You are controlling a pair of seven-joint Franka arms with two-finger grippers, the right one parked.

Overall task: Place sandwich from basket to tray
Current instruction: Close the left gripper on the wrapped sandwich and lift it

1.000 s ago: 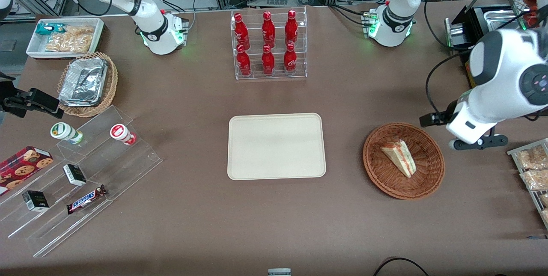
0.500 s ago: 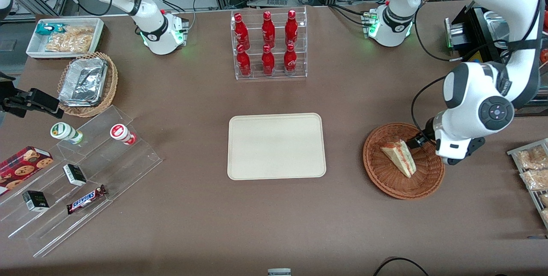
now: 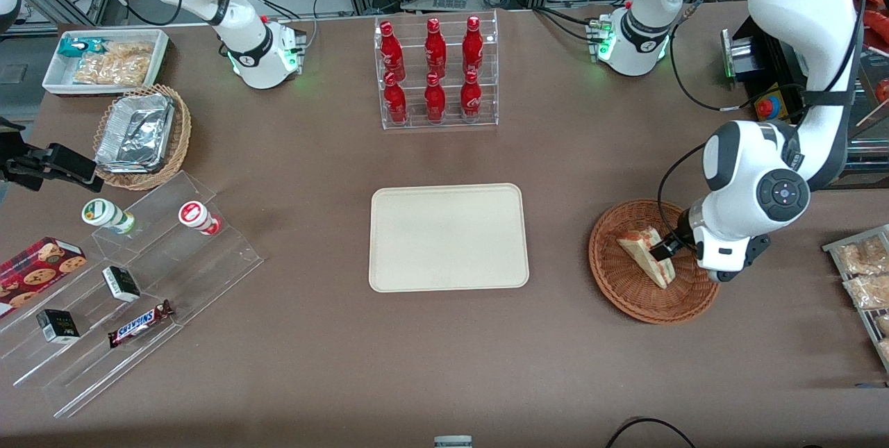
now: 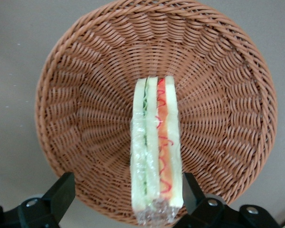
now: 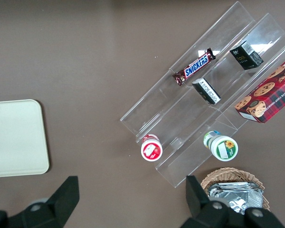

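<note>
Swinging in from the working arm's end of the counter, the hand (image 3: 660,248) now hangs spread open over the plastic-wrapped triangular white-bread sandwich (image 4: 156,151) in the round reddish-brown wicker basket (image 4: 76,85), so the grab looks next.

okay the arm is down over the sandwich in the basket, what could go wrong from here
The tool is open over the sandwich, its fingers spread unevenly around it. Closing may shove the wedge sideways rather than grip it.

The sandwich is wrapped in clear film, so it might slip when lifted.

It stands on edge in the basket, so a low pass could drag the basket instead of reaching the tray.

Rough woven wicker basket (image 4: 85,109); glossy clear wrap on sandwich (image 4: 156,152).
</note>
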